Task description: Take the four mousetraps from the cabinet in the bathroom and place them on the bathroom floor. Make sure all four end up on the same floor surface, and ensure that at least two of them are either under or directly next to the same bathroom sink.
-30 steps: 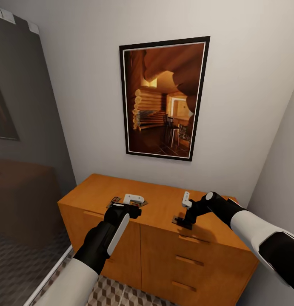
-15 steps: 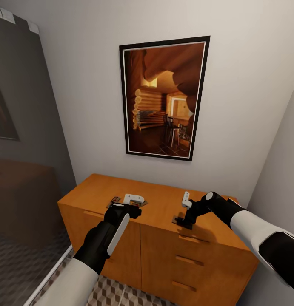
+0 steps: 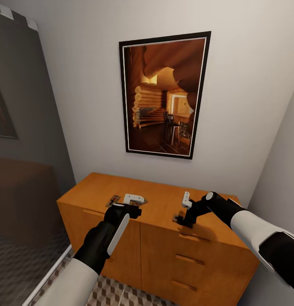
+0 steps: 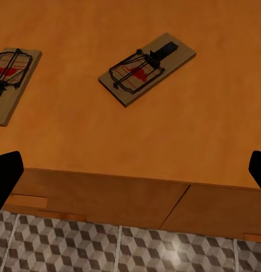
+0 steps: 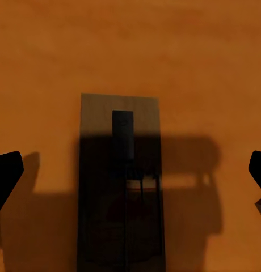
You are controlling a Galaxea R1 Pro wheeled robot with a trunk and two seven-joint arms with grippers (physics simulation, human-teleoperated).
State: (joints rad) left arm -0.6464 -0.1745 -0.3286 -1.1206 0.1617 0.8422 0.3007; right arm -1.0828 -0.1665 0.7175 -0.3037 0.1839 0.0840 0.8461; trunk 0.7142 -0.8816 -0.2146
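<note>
Orange-brown cabinet [image 3: 164, 202] top bearing mousetraps [image 4: 146, 68]

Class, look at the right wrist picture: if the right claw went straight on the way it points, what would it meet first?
Most likely the mousetrap lying flat on the cabinet top, centred between the open right claw fingertips; the remaining gap is unclear.

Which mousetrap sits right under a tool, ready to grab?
The mousetrap on the cabinet beneath the right tool, centred between its open fingers and in its shadow. The two by the left tool lie ahead of it, unshaded.
</note>
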